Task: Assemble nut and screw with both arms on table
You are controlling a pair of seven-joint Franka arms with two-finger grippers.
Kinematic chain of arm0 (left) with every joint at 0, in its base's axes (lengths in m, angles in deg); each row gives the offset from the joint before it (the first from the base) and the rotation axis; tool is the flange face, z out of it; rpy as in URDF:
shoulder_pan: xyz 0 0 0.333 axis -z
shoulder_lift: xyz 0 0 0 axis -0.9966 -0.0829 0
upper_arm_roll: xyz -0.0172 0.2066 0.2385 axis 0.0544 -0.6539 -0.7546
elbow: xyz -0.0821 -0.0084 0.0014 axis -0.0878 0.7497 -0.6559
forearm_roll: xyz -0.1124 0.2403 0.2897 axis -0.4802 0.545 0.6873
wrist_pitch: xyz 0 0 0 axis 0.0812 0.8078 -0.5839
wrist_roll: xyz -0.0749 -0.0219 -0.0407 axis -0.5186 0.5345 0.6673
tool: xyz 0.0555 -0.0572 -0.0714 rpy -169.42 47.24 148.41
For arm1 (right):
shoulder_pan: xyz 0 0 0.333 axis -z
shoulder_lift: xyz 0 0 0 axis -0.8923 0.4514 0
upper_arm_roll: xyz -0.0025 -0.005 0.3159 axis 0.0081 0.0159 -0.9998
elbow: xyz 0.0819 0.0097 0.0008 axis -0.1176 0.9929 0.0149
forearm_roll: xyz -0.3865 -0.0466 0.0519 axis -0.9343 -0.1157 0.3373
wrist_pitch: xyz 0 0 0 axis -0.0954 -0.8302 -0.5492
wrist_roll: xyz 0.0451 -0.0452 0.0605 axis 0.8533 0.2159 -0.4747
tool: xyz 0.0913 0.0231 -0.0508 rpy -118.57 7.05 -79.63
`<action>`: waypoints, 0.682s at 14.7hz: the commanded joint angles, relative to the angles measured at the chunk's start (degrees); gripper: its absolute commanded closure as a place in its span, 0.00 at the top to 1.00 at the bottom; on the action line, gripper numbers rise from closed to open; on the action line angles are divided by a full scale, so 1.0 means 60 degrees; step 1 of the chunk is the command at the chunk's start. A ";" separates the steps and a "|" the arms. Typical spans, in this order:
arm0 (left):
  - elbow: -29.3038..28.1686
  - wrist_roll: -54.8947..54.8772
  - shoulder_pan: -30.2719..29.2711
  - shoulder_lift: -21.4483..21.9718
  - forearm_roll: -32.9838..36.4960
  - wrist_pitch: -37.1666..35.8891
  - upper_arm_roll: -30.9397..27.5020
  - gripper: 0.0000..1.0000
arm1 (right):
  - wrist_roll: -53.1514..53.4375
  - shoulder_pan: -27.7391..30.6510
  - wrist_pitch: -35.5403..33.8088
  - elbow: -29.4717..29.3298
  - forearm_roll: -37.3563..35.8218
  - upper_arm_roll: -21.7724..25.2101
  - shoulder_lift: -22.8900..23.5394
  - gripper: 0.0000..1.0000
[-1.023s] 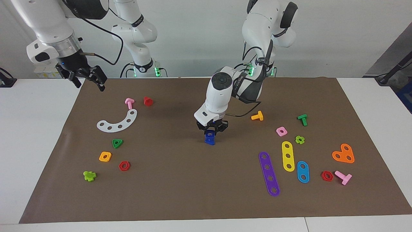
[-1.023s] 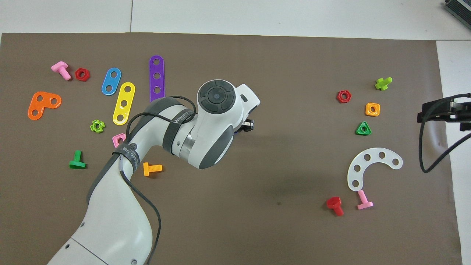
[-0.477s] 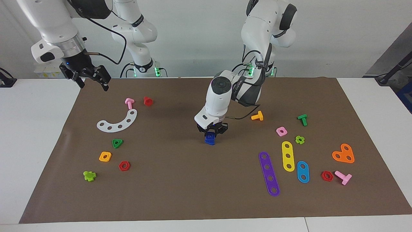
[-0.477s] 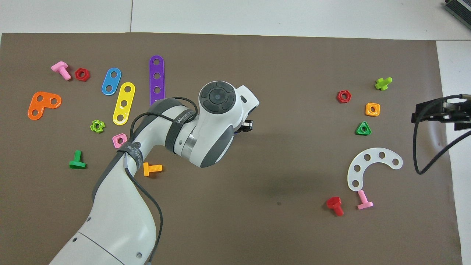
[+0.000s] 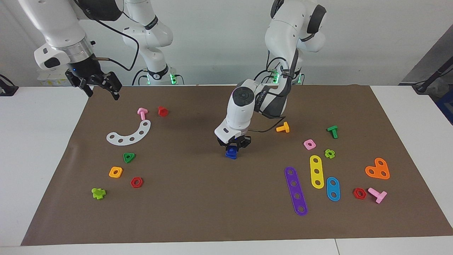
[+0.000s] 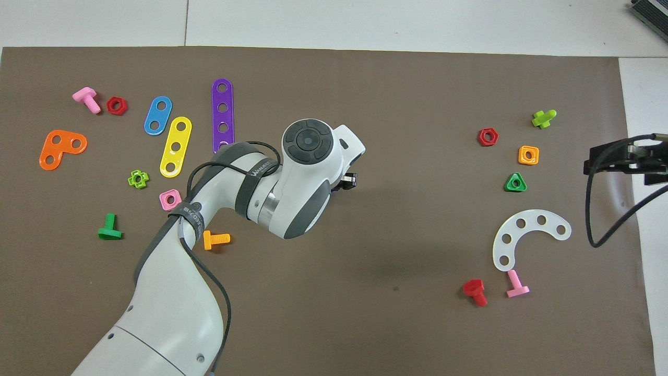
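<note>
Jaws of the right gripper (image 5: 101, 94) are spread wide and nothing is held. It is hung over the mat's (image 5: 198, 212) edge at the right arm's end of the table (image 5: 35, 159), with the forearm slanted down from above. That arm is judged to be waiting.

At mid-mat the left arm is reached forward and folded down at the wrist, so the left gripper (image 5: 234, 144) is pointed straight down. Its fingertips are closed on the nut (image 5: 231, 150), which is set on the screw (image 5: 230, 156). The screw is stood on the mat, head down. The two blue pieces are merged to the eye, and how far the nut is seated cannot be told. In the overhead view both are hidden under the wrist.

Both pieces are judged light, stiff and smooth, so slipping is to be expected. The nut is best taken by two flat sides. The screw is best pinned at the edges of its flat head, since otherwise it may be spun along with the nut.
</note>
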 commanded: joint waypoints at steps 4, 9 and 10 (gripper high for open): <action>-0.0111 0.0109 0.0150 0.0053 -0.0078 0.0276 -0.0127 0.96 | -0.0131 0.0050 0.0005 0.0194 0.0119 -0.0015 -0.0196 1.00; 0.0590 0.0168 -0.0009 0.0024 -0.0122 -0.0773 -0.0142 1.00 | -0.0146 0.0050 0.0005 0.0194 0.0119 -0.0015 -0.0195 1.00; 0.0824 0.0182 -0.0098 0.0082 -0.0107 -0.1330 -0.0171 1.00 | -0.0146 0.0050 0.0005 0.0194 0.0119 -0.0015 -0.0181 1.00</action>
